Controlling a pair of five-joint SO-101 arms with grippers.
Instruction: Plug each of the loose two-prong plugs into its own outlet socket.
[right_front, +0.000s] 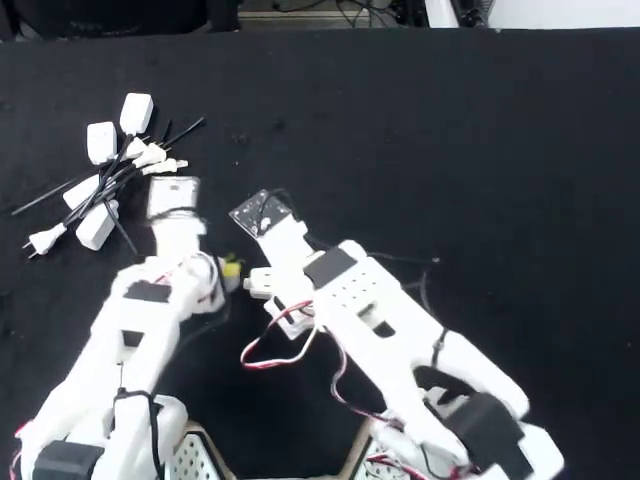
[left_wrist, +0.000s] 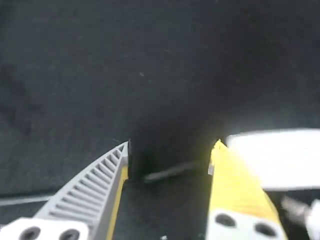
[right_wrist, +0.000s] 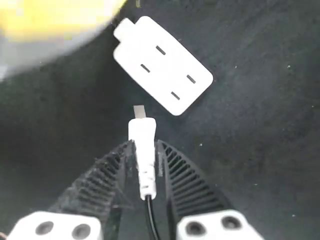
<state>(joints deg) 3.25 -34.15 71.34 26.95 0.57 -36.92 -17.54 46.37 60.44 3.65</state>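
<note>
Fingers of the right gripper (right_wrist: 144, 145) clamp a white two-prong plug (right_wrist: 142, 131) by its body, prong end pointing at a white outlet socket (right_wrist: 162, 70). The socket lies flat on the black surface (right_front: 450, 150), just beyond the prong tip and not touching it. Fingers of the left gripper (left_wrist: 171, 147) stand wide apart and hold nothing — a thin black cable (left_wrist: 170, 171) crosses the gap between them. In the high view, a cluster of loose plugs (right_front: 100, 185), white blocks and black cables lies at 10 o'clock on the surface; both arms enter from 6 o'clock.
</note>
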